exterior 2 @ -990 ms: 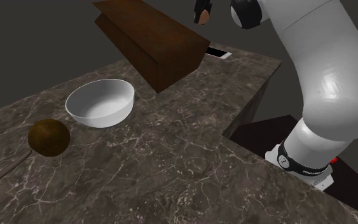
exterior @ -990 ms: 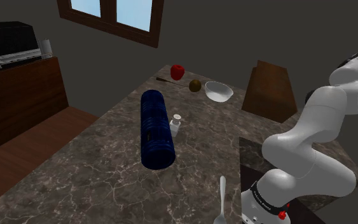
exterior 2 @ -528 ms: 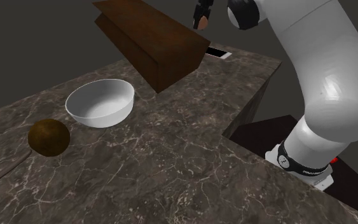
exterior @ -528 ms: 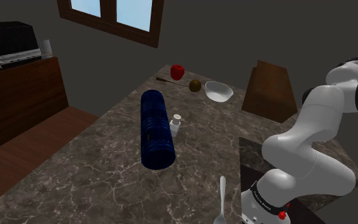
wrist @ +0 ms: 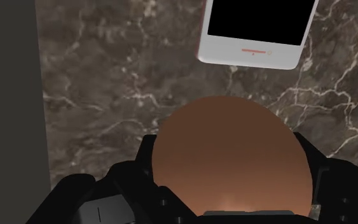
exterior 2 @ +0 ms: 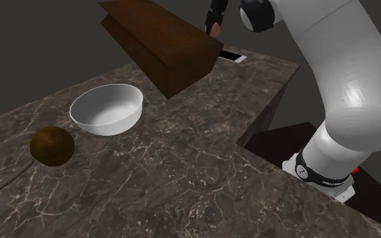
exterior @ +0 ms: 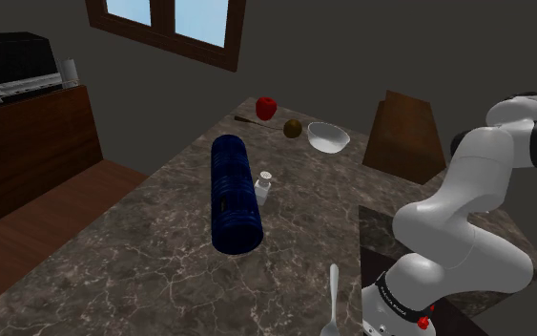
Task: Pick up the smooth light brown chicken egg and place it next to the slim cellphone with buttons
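A smooth light brown egg (wrist: 231, 159) sits clasped between the black fingers of my gripper (wrist: 231, 184), which is shut on it. Below and just beyond the egg lies a slim white cellphone (wrist: 257, 32) with a black screen, flat on the dark marble counter (wrist: 107, 83). In the second exterior view my gripper (exterior 2: 214, 26) hangs above the far end of the counter, behind the brown wooden box (exterior 2: 162, 40), with the cellphone (exterior 2: 231, 57) lying beside that box. A sliver of the egg (exterior 2: 214, 28) shows at the fingertips.
A white bowl (exterior 2: 107, 108) and a round brown fruit (exterior 2: 52, 146) sit on the counter. In the shoulder view a dark blue cylinder (exterior: 233, 193), a small white bottle (exterior: 264, 186), a red apple (exterior: 266, 107) and a spoon (exterior: 332, 301) lie on the counter. The counter edge (wrist: 41, 95) runs close to the phone.
The gripper has edged slightly lower and toward the wooden box, still carrying the egg. Nothing on the counter has moved.
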Controlling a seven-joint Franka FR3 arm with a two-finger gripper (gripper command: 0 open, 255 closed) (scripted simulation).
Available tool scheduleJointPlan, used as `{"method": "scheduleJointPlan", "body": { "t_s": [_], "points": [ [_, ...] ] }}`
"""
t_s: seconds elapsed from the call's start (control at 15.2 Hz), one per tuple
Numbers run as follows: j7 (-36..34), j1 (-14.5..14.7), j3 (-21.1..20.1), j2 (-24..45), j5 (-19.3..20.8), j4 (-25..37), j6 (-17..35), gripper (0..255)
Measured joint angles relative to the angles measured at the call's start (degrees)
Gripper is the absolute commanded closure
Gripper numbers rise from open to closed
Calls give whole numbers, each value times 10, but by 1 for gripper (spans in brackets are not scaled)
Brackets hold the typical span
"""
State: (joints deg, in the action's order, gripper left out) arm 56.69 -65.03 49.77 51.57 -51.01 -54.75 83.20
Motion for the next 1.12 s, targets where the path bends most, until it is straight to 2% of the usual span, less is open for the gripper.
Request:
{"method": "scheduleJointPlan", "body": {
  "t_s": [0.07, 0.13, 0.26, 0.53, 0.73, 0.79, 1.12],
  "points": [
    [1, 0, 0, 0, 1, 0, -1, 255],
    [0, 0, 0, 0, 0, 0, -1, 0],
    [-5, -6, -4, 6, -3, 13, 2, 0],
    [0, 2, -1, -1, 3, -5, -2, 0],
    [-15, -23, -11, 14, -3, 50, -40, 0],
    [-30, -47, -19, 29, -10, 102, -64, 0],
    [-49, -75, -24, 43, -16, 162, -93, 0]
  ]
}}
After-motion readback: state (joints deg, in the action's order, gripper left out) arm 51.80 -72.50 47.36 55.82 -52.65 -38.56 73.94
